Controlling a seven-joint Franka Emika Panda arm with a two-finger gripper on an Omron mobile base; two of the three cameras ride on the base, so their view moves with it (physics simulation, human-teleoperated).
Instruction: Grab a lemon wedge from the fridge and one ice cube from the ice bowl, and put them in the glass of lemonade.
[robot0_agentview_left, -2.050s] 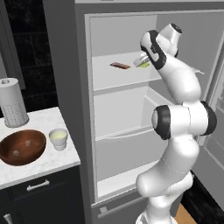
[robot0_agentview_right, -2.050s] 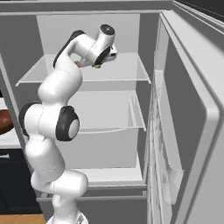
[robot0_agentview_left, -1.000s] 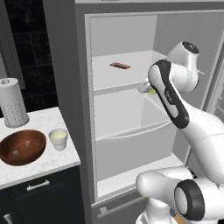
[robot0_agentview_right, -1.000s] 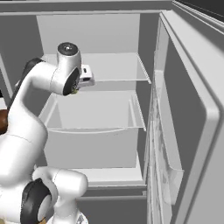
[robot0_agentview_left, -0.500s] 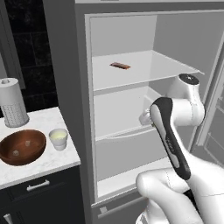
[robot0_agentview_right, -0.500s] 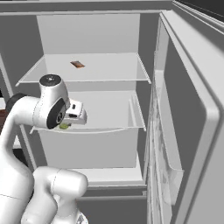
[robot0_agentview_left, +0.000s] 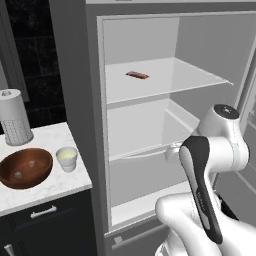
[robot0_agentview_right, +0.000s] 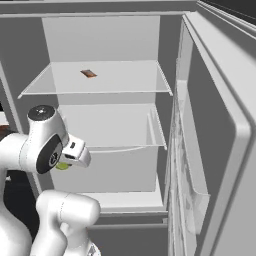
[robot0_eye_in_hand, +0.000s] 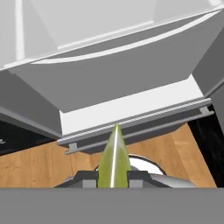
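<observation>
Lemon wedge (robot0_eye_in_hand: 114, 158): a tiny yellow-green, pointed piece, stood clamped between the two small dark finger tips of the gripper (robot0_eye_in_hand: 113, 178), tip outward. The jaws were closed on it, narrow. In the right base view a speck of the same yellow-green (robot0_agentview_right: 62, 166) showed under the white hand (robot0_agentview_right: 75, 153), in front of the fridge's middle shelf.

Fridge (robot0_agentview_left: 95, 100): tall dark grey appliance, white shelved interior, door (robot0_agentview_right: 220, 150) swung fully open. The landmark for all entries below.

Gripper, placing: outside the fridge's open front, at the height of its middle shelf, pointing down toward the fridge's bottom ledge and the wooden floor (robot0_eye_in_hand: 183, 153) before it.

Reddish-brown elongated item (robot0_agentview_left: 137, 75): thin, lying on the fridge's top shelf (robot0_agentview_left: 190, 75), toward the back left.

White stone counter (robot0_agentview_left: 55, 187): just left of the fridge, over dark cabinets.

Ice bowl (robot0_agentview_left: 25, 167): wide round reddish-brown wooden bowl on that counter, well left of the fridge, with two pale cubes inside.

Glass of lemonade (robot0_agentview_left: 66, 158): small pale whitish cup of pale yellow liquid, between the ice bowl and the fridge, just beside the bowl.

Paper-towel roll (robot0_agentview_left: 15, 117): tall, white, upright in a grey mesh holder, at the counter's back, left of the fridge.
</observation>
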